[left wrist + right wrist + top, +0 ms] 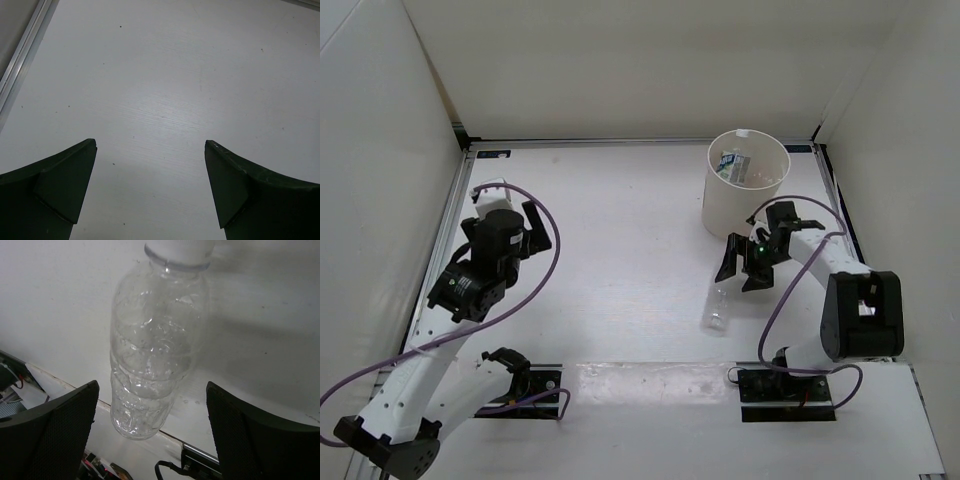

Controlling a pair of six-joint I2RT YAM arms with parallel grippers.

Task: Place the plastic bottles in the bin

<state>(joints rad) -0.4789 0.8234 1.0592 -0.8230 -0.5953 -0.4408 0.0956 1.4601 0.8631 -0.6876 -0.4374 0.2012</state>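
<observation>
The bottle [718,308] lies on its side near the bin [720,215], below your wide-spread right gripper [744,268]. It's likely light, crushable and slick, so pinch mid-body. The left gripper [150,145] gapes, well apart from the bin.

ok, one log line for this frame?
phase: pre-grasp | right gripper open, lined up on plain clear bottle lying on table, no contact | left gripper open, empty | bin upright, labelled bottle inside
</observation>
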